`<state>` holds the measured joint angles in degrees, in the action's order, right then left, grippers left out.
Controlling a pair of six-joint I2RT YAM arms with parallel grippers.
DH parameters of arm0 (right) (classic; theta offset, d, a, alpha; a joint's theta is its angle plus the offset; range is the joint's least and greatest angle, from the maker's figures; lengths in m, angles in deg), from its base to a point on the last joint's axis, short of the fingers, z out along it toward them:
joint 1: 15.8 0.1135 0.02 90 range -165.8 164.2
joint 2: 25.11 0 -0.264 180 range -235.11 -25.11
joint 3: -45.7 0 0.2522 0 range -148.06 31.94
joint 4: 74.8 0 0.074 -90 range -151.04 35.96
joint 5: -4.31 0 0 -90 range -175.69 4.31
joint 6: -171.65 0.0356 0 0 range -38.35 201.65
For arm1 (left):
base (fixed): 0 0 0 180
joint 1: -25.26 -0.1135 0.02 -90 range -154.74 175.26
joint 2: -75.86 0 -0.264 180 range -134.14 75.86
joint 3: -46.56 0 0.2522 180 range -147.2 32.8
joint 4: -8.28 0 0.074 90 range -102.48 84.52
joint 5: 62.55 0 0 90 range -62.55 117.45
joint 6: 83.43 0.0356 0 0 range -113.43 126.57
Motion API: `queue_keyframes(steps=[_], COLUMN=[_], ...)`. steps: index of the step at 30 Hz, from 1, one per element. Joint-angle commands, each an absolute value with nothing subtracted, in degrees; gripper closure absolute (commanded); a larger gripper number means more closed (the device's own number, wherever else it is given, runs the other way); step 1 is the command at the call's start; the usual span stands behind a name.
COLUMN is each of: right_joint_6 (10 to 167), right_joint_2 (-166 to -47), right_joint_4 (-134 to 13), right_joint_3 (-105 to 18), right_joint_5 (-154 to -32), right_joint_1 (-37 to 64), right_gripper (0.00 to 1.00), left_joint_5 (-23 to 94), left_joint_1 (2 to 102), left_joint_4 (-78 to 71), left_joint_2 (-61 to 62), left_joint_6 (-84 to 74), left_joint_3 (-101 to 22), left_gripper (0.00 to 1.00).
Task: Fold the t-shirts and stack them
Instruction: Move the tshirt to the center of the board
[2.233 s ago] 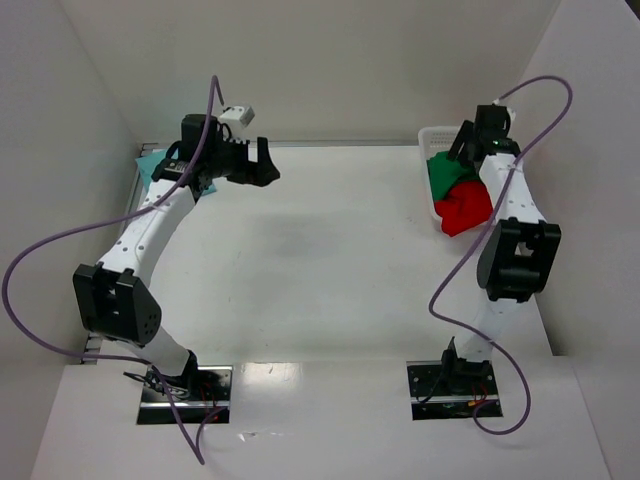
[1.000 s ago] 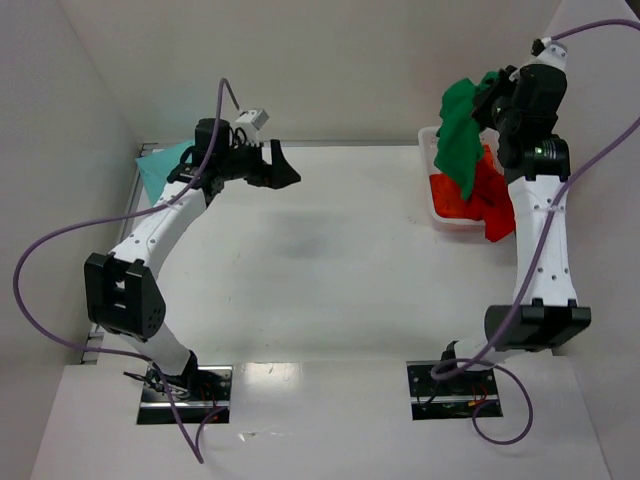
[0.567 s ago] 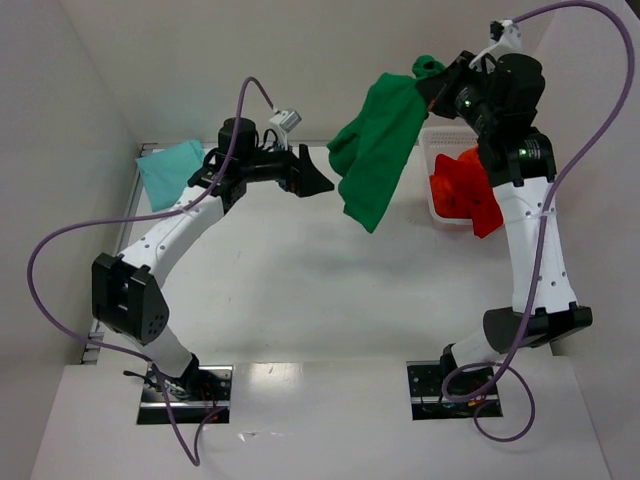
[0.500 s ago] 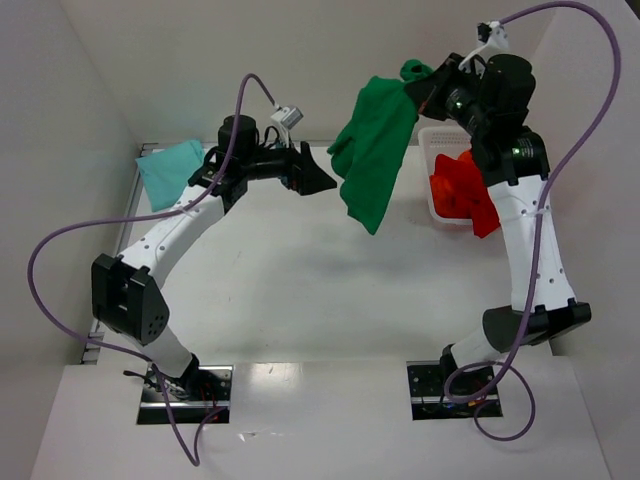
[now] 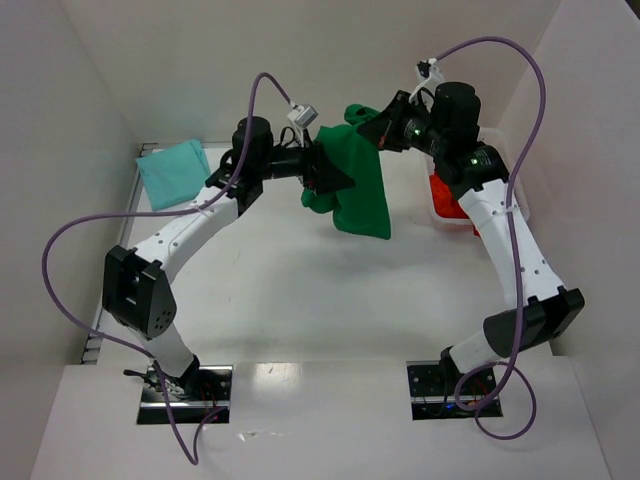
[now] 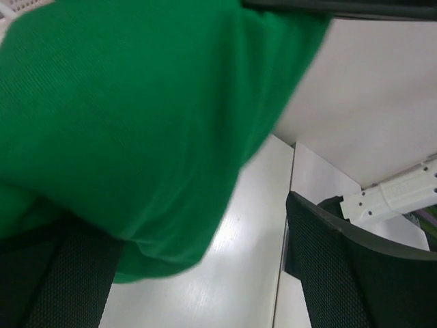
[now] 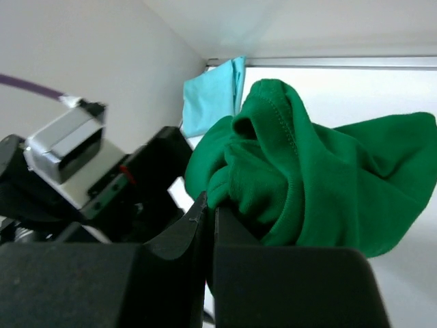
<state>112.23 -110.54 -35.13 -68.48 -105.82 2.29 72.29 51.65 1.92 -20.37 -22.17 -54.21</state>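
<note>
A dark green t-shirt (image 5: 362,192) hangs in the air over the back middle of the table. My right gripper (image 5: 368,122) is shut on its bunched top edge (image 7: 273,157), its fingertips (image 7: 210,205) pressed together on the cloth. My left gripper (image 5: 335,180) stands open right against the hanging shirt. In the left wrist view the green cloth (image 6: 123,123) droops in front of the left finger (image 6: 61,273), and the gap between the jaws (image 6: 205,273) shows table. A pale teal t-shirt (image 5: 175,172) lies at the back left. A red t-shirt (image 5: 446,194) lies in the basket.
The white mesh basket (image 5: 458,224) stands at the back right, next to the right wall. White walls close in the left, back and right. The left wrist camera block (image 7: 65,147) is close beside my right gripper.
My right arm has swung left from above the basket, carrying the green shirt over the table. My left arm has reached right until it meets the shirt. My right gripper has shut on the cloth, and my left gripper, still open, is starting to close.
</note>
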Motion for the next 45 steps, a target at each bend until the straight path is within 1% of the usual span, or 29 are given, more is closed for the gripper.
queue_keyframes(steps=[1, 2, 4, 6, 7, 8, 9, 13, 14, 17, 18, 19, 22, 26, 28, 31, 32, 33, 35, 37, 38, 40, 43, 45], right_joint_6=[112.67, 112.67, 112.67, 112.06, 112.06, 112.06, 111.53, 110.74, 110.74, 109.99, 109.42, 108.86, 107.22, 106.61, 106.61, 106.08, 106.08, 106.08, 105.55, 106.66, 107.17, 108.25, 108.78, 109.76], right_joint_2=[-105.06, -104.59, -104.07, -103.52, -103.51, -103.51, -103.51, -103.51, -103.83, -104.04, -104.22, -104.80, -106.15, -107.47, -107.47, -107.52, -108.01, -108.08, -108.08, -108.08, -108.08, -107.71, -106.53, -106.06], right_joint_4=[-40.48, -40.48, -40.48, -40.48, -40.48, -40.08, -39.95, -39.33, -38.97, -40.12, -40.12, -39.72, -38.10, -38.49, -40.03, -41.23, -41.79, -41.88, -43.38, -46.36, -47.36, -50.22, -54.88, -57.25], right_joint_3=[-67.47, -67.39, -66.88, -66.22, -65.88, -65.80, -65.34, -64.56, -64.56, -63.59, -63.25, -63.25, -62.63, -61.17, -60.70, -60.35, -60.35, -60.35, -59.27, -56.13, -55.14, -52.59, -48.96, -47.60], right_joint_5=[-107.84, -107.84, -107.84, -107.14, -106.57, -106.43, -105.12, -101.43, -101.00, -99.01, -96.94, -93.75, -86.63, -85.02, -84.02, -83.72, -84.20, -84.73, -88.20, -92.51, -94.79, -101.60, -107.96, -109.33], right_joint_1=[3.18, 3.18, 3.18, 3.18, 3.18, 3.18, 3.18, 3.18, 3.18, 3.18, 3.18, 3.18, 3.18, 2.66, 2.66, 2.66, 2.66, 2.66, 2.13, 2.13, 2.13, 2.13, 3.04, 4.32], right_gripper=[0.99, 0.99, 0.99, 0.99, 0.99, 0.99, 0.98, 0.95, 0.93, 0.78, 0.70, 0.66, 0.66, 0.65, 0.58, 0.49, 0.37, 0.27, 0.21, 0.06, 0.02, 0.00, 0.00, 0.00], left_joint_5=[68.22, 67.63, 67.12, 66.98, 66.64, 66.03, 65.20, 60.81, 60.06, 58.43, 57.42, 56.73, 55.07, 50.69, 47.29, 44.89, 44.47, 44.41, 44.82, 47.31, 48.22, 48.97, 48.71, 47.41], left_joint_1=[52.06, 52.06, 52.06, 52.06, 52.06, 52.06, 52.06, 52.06, 52.06, 52.06, 51.88, 51.54, 49.76, 48.46, 48.46, 48.46, 48.46, 48.01, 47.93, 47.87, 47.41, 47.40, 47.40, 47.40], left_joint_4=[7.00, 7.23, 8.75, 9.89, 9.90, 9.90, 9.38, 7.35, 7.09, 3.67, 1.18, -1.99, -8.50, -13.75, -16.92, -19.54, -20.45, -21.26, -23.09, -27.16, -27.88, -27.89, -25.85, -24.65], left_joint_2=[-22.22, -22.29, -22.73, -22.75, -22.75, -22.29, -21.16, -17.22, -16.22, -13.25, -12.39, -11.77, -10.19, -8.21, -7.64, -7.29, -7.29, -7.88, -10.31, -14.46, -14.61, -16.68, -16.51, -16.16], left_joint_6=[-21.08, -20.67, -21.75, -23.30, -23.31, -23.32, -23.32, -21.49, -21.30, -20.28, -19.27, -18.27, -15.95, -12.11, -9.70, -8.68, -9.10, -9.83, -12.27, -16.97, -17.93, -19.46, -20.68, -21.21], left_joint_3=[-55.09, -55.09, -55.09, -55.09, -55.09, -55.09, -55.09, -55.09, -55.09, -56.81, -58.03, -59.88, -65.58, -69.85, -71.67, -73.27, -73.97, -74.74, -77.28, -79.87, -80.69, -81.20, -79.88, -78.83], left_gripper=[0.03, 0.11, 0.37, 0.69, 0.83, 0.93, 0.99, 1.00, 1.00, 1.00, 1.00, 1.00, 1.00, 1.00, 1.00, 1.00, 1.00, 1.00, 1.00, 1.00, 1.00, 1.00, 1.00, 1.00])
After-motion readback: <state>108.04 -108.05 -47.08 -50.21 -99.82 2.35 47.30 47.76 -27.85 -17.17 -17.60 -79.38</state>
